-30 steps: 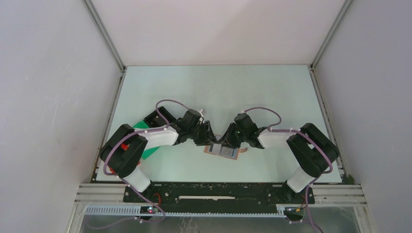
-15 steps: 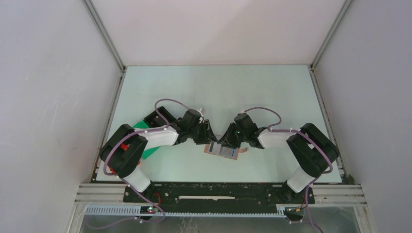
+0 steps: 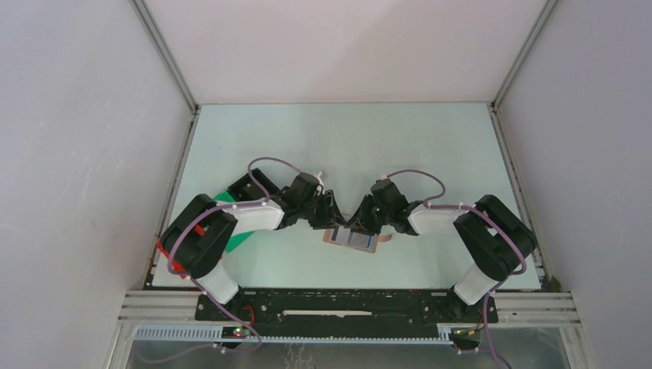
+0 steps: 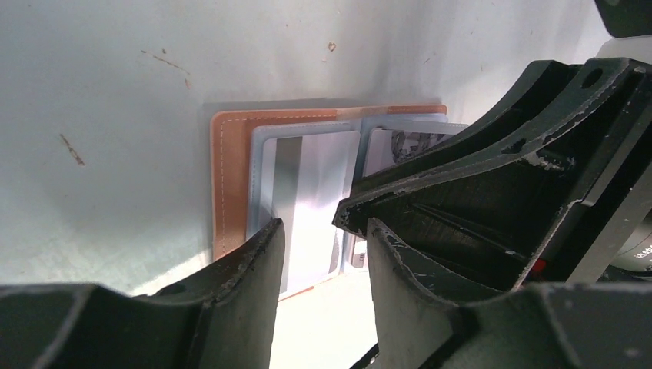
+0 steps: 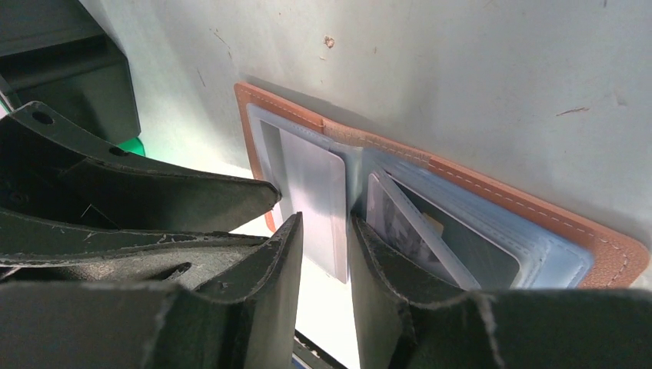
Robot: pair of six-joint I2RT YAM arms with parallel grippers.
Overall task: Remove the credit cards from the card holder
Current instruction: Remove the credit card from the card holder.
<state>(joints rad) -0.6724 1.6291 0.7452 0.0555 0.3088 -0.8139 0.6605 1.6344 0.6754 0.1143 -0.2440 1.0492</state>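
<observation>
The tan card holder (image 3: 338, 237) lies open on the table between both grippers, and also shows in the left wrist view (image 4: 231, 177) and the right wrist view (image 5: 538, 215). A pale blue-grey credit card (image 4: 315, 177) lies on its left panel. In the right wrist view this card (image 5: 311, 184) reaches past the holder's near edge, into the gap of my right gripper (image 5: 323, 227), whose jaws stand slightly apart. More cards (image 5: 407, 227) sit in the right sleeves. My left gripper (image 4: 323, 231) is open over the same card. Both grippers (image 3: 332, 217) (image 3: 355, 223) nearly touch.
A green bin (image 3: 231, 231) and a black bin (image 3: 246, 184) stand at the table's left edge under the left arm, with a red part (image 3: 165, 257) behind it. The black bin (image 5: 77, 77) shows in the right wrist view.
The left arm's elbow has shifted slightly. Both grippers stay at the holder and the holder has not moved.
</observation>
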